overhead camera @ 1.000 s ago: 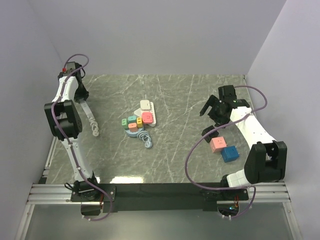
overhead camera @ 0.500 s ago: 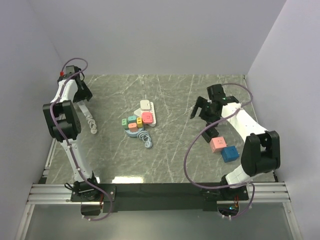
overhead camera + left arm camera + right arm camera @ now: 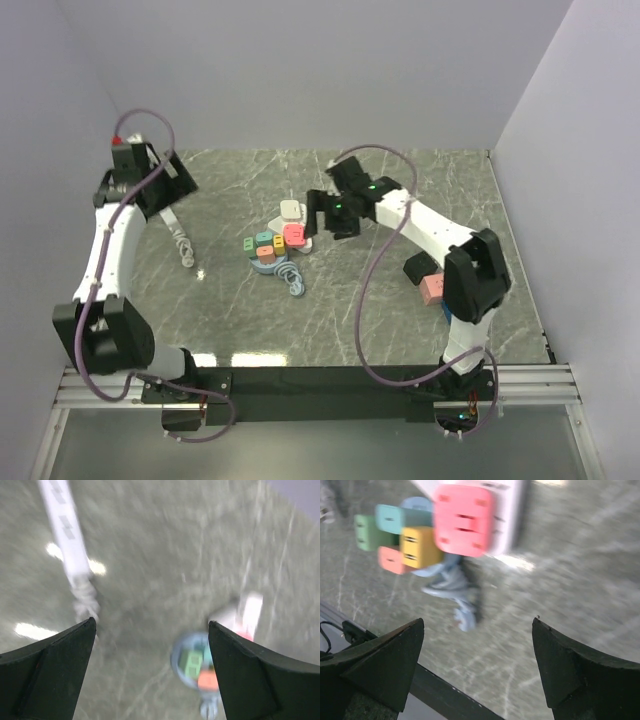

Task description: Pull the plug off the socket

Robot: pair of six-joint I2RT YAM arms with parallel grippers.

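Observation:
A pink plug [image 3: 295, 236] [image 3: 462, 520] sits in a white power strip [image 3: 307, 222] [image 3: 512, 515] at the table's middle. Beside it, a round blue socket hub [image 3: 266, 262] [image 3: 180, 652] carries green [image 3: 367, 532], teal [image 3: 390, 517], yellow [image 3: 420, 547] and orange [image 3: 392, 560] plugs. My right gripper [image 3: 326, 220] [image 3: 479, 622] hovers open just right of the strip, with nothing between its fingers. My left gripper [image 3: 176, 186] [image 3: 151, 622] is open at the far left, well away from the plugs, which appear blurred ahead of it.
A coiled blue cable [image 3: 292, 281] [image 3: 452, 587] lies in front of the hub. A white twisted cable [image 3: 183, 240] [image 3: 70, 550] lies near the left arm. A pink block [image 3: 432, 290] rests by the right arm's base. Walls enclose the table on three sides.
My right arm has swung left from the right side of the table to the power strip. My left arm has shifted outward and its wrist now faces the table's middle.

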